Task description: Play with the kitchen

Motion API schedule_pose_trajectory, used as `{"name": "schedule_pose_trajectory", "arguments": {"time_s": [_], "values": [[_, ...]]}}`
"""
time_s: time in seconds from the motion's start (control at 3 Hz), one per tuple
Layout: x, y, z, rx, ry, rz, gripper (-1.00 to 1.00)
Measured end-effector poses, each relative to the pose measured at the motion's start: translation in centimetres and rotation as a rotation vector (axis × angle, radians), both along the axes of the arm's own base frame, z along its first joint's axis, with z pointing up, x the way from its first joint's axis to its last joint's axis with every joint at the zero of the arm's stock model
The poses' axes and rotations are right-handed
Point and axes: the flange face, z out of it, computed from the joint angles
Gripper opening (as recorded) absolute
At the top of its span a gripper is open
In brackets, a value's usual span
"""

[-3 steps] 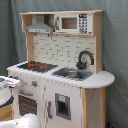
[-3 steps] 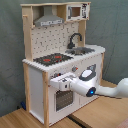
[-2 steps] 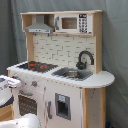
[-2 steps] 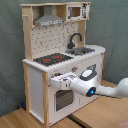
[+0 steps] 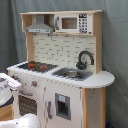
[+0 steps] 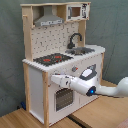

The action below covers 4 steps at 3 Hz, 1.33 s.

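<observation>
The kitchen (image 6: 62, 60) fills mid-frame in both exterior views. In the second exterior view the end effector (image 6: 54, 80) meets its lower front; its finger spread cannot be told.

In the second exterior view the kitchen (image 6: 55, 75) stands directly on pale wooden tabletops, with a dark seam running across them. The tabletops show bare at the kitchen's front corner and out toward the second exterior view's right.
</observation>
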Motion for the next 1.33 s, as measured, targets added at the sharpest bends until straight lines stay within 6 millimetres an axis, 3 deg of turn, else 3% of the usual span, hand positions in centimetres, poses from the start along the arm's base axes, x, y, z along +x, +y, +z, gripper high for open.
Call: {"name": "schedule_pose_trajectory", "arguments": {"time_s": [1.33], "values": [[0.03,-0.68,0.53,0.486,0.083,0.049,-1.00]]}}
